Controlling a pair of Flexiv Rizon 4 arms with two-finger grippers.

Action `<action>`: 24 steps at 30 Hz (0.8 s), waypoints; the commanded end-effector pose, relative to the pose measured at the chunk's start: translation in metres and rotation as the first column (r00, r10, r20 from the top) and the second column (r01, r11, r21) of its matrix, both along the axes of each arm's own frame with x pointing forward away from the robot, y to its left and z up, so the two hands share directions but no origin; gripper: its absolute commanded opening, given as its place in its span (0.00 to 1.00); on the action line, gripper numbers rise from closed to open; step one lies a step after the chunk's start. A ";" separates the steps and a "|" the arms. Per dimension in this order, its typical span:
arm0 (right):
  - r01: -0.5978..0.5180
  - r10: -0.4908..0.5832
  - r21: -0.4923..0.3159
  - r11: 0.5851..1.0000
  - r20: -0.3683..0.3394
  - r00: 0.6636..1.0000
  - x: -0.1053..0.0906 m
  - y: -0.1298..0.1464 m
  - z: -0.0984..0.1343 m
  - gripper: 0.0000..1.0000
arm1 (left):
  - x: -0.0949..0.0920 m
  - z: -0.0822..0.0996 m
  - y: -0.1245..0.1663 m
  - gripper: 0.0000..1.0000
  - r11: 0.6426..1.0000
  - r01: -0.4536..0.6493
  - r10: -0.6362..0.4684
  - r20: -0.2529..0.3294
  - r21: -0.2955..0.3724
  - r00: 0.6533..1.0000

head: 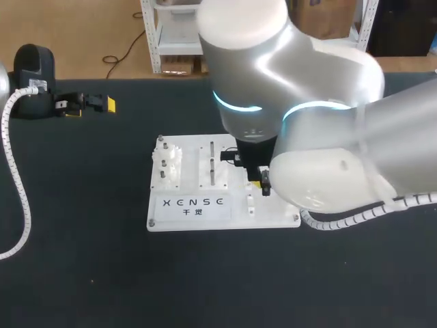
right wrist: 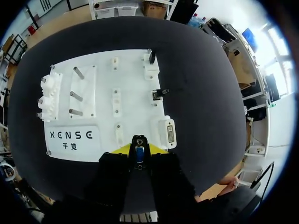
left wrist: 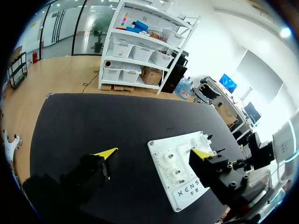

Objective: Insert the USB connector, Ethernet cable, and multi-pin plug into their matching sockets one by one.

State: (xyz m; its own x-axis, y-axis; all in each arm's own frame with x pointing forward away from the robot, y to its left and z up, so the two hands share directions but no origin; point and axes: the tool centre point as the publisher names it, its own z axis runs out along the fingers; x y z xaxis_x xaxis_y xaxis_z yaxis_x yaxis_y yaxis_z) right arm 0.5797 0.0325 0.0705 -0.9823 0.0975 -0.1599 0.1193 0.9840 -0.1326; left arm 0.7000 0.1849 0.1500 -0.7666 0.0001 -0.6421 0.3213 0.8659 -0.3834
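Note:
A white socket board [head: 205,212] lies mid-table. My right gripper [right wrist: 138,150] hangs over its near right corner, shut on a small black plug with a blue middle [right wrist: 138,141]; I cannot tell which kind it is. The plug sits just beside the white multi-pin socket [right wrist: 169,133], which is bare. Two small black parts stand in holders farther along that side, one [right wrist: 152,57] at the far corner and one [right wrist: 161,93] midway. In the head view the right gripper [head: 258,179] is mostly hidden by its arm. My left gripper [left wrist: 154,154] stands wide open and holds nothing, far left [head: 89,104] of the board [left wrist: 187,172].
White gears [right wrist: 49,95] and metal pegs [right wrist: 77,86] fill the board's left part. My left gripper's black body hangs over the table's far left corner. A white corrugated hose [head: 17,184] runs along the left side.

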 end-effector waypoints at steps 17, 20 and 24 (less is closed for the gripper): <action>0.019 -0.018 -0.027 0.999 0.044 0.999 0.002 -0.035 0.006 0.00 | 0.000 0.000 0.000 1.00 1.000 0.000 0.000 0.000 0.000 1.000; 0.016 -0.015 -0.035 0.999 0.053 0.998 0.002 -0.037 0.005 0.00 | 0.000 0.000 0.000 1.00 1.000 0.000 0.000 0.000 0.000 1.000; 0.013 -0.011 -0.038 0.999 0.060 0.998 0.003 -0.039 0.003 0.00 | 0.000 0.000 0.000 1.00 1.000 0.000 0.000 0.000 0.000 1.000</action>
State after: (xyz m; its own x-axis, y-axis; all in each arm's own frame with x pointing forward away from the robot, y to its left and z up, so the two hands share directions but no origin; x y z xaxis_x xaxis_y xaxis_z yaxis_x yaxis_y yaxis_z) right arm 0.5837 -0.0042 0.0760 -0.9712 0.1024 -0.2154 0.1400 0.9759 -0.1673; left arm 0.7000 0.1849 0.1500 -0.7666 0.0001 -0.6421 0.3213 0.8659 -0.3834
